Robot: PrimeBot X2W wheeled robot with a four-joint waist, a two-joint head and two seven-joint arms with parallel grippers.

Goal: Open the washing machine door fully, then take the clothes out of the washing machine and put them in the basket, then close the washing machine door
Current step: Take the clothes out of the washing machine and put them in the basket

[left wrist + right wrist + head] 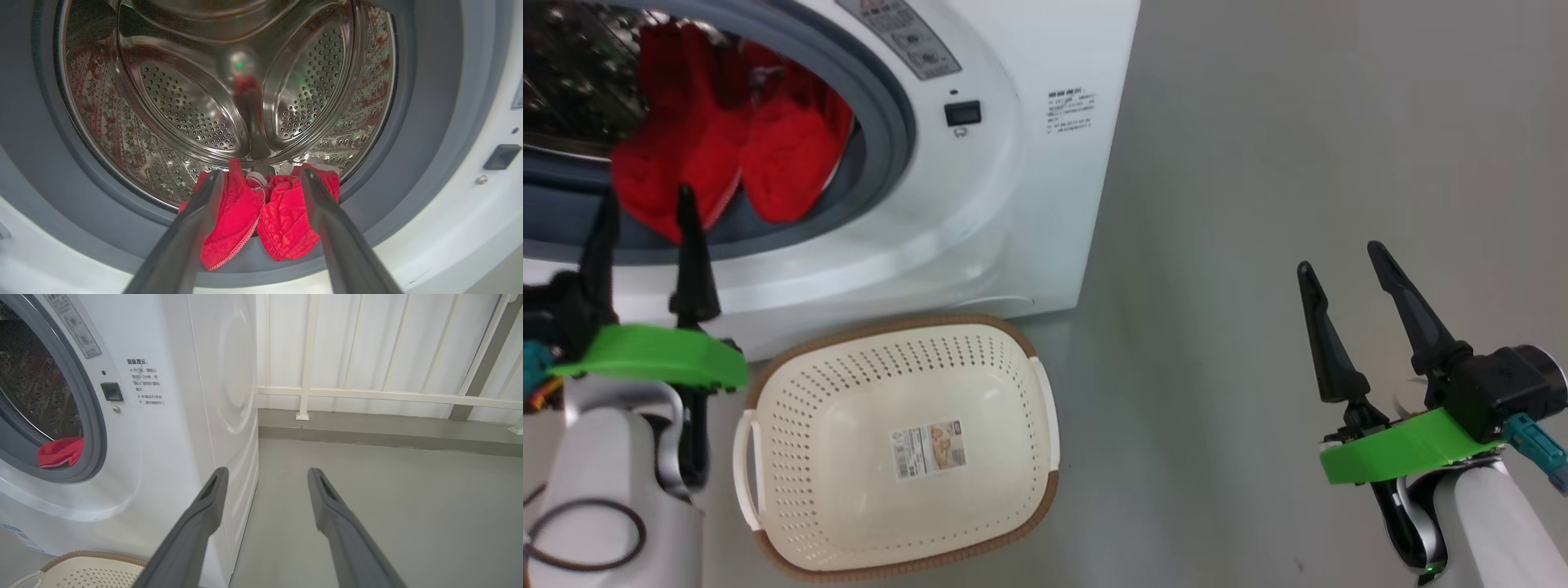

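Left hand is spread wide just in front of the red clothes spilling out the washer. Right hand is spread too, over the floor.

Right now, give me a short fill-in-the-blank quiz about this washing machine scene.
1. The clothes draped over the washing machine's grey ring are ____ in colour.
2. The perforated basket in front of the machine holds ____ clothes.
3. The left gripper, aimed at the clothes, has its jaws ____.
4. The right gripper hangs over the bare grey ____.
Missing words: red; no; open; floor.
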